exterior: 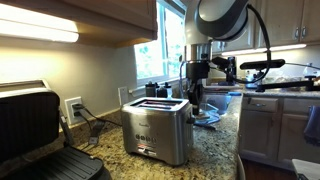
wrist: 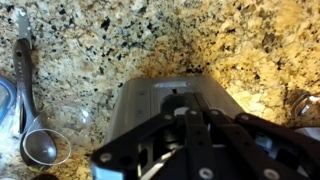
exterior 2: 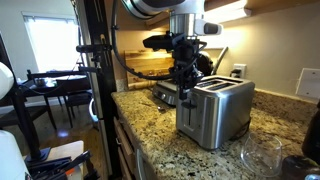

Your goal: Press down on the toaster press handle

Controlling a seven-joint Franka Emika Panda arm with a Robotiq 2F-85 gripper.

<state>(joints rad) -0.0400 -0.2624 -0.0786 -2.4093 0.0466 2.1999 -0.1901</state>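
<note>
The brushed-steel two-slot toaster (exterior: pixel 155 130) stands on the speckled granite counter and shows in both exterior views (exterior 2: pixel 218 110). In the wrist view I look down its narrow end face (wrist: pixel 165 98), where a dark vertical slot holds the press handle (wrist: pixel 177 98). My gripper (wrist: pixel 186 128) hangs right over that end, fingers drawn together and holding nothing. In the exterior views it sits against the toaster's end (exterior: pixel 196 100), (exterior 2: pixel 186 95). I cannot tell whether the fingertips touch the handle.
A black-plated contact grill (exterior: pixel 30 130) stands open beside the toaster, below a wall outlet (exterior: pixel 73 107). A metal measuring scoop (wrist: pixel 40 145) lies on the counter near the toaster. A clear glass bowl (exterior 2: pixel 262 155) sits at the counter's front. A camera rig (exterior: pixel 265 68) stands behind.
</note>
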